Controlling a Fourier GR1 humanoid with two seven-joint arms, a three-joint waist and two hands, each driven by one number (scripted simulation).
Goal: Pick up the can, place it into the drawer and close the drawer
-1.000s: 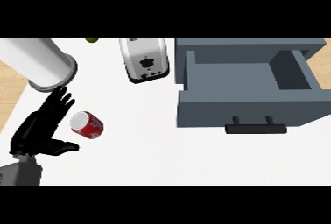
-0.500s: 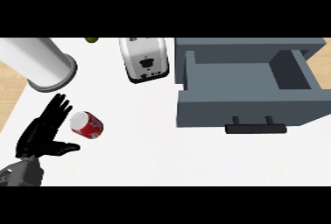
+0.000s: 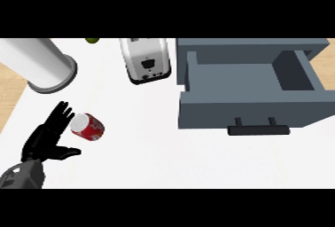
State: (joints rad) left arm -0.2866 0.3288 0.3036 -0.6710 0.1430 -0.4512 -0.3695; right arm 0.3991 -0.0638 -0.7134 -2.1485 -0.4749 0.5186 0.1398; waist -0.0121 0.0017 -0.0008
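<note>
place: kitchen | cues: white counter (image 3: 163,150), toaster (image 3: 148,60), grey open drawer (image 3: 252,88)

Bare white counter (image 3: 150,146) is seen stretching toward the open grey drawer (image 3: 252,77); its front wall and black handle (image 3: 258,129) stand across the way.

On the table (image 3: 196,159) there is one red can (image 3: 89,126), one grey drawer (image 3: 252,91) with one black handle (image 3: 258,129), one white toaster (image 3: 148,60), one tall white cylinder (image 3: 39,62), one small green object (image 3: 92,41) and one black hand (image 3: 47,138).
</note>
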